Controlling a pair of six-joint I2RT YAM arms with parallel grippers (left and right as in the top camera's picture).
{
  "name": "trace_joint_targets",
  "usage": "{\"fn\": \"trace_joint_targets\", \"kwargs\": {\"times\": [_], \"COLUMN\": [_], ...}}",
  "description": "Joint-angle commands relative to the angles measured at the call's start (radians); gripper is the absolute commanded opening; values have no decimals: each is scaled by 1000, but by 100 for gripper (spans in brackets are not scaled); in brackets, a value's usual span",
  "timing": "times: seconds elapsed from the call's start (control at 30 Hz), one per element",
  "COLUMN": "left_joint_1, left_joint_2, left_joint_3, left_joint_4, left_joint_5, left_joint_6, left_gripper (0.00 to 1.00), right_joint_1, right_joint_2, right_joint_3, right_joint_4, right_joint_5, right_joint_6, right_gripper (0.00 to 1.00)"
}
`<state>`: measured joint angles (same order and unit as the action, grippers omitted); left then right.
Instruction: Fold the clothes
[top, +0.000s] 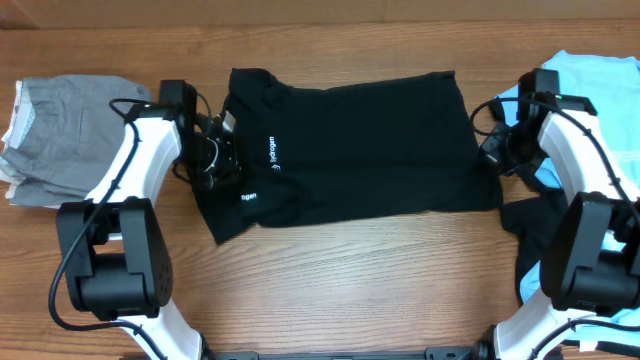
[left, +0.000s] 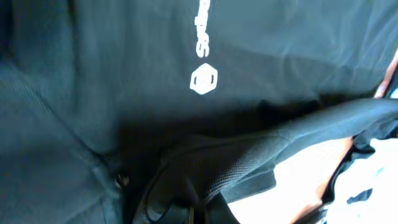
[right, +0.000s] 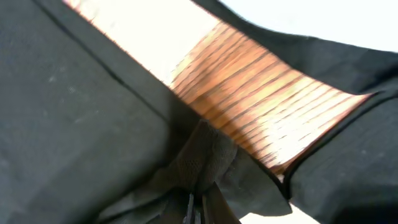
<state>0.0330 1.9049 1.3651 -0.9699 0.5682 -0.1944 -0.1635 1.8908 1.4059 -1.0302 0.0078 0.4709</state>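
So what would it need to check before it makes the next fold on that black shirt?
1. The left gripper holds the black tee: ok, cloth is bunched in its shut jaws.
2. The right gripper holds the opposite edge: ok, cloth is bunched there too.
3. Tee lying flat: no, both grippers hold part of it up.
4. The grey pile is apart from the tee: ok.
5. The light blue tee is out of the way: cannot tell, the right gripper hides the gap.
6. The dark cloth by the tee's corner is separate: cannot tell.
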Motion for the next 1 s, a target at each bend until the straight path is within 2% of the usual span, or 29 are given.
{"fn": "trace_joint_targets", "kwargs": {"times": [0.0,0.33,0.67,0.97], "left_joint_1": [3,4,4,-1], "left_joint_2": [5,5,5,5], "left_joint_3": [-4,-4,-4,-4], "left_joint_4": [28,90,81,86], "left_joint_5": [27,26,-84,-90], "left_joint_6": [-31,-123,-214,-222], "left_gripper": [4,4,4,7], "right_joint_1": [-1,0,0,1], "right_joint_2": [-10,-10,-10,-10], "right_joint_3": [3,2,2,2], "right_joint_4": [8,24,53,81], "right_joint_5": [20,12,-41,-63], "right_joint_6": [13,-7,-59,-82], "right_gripper": [4,4,4,4]}}
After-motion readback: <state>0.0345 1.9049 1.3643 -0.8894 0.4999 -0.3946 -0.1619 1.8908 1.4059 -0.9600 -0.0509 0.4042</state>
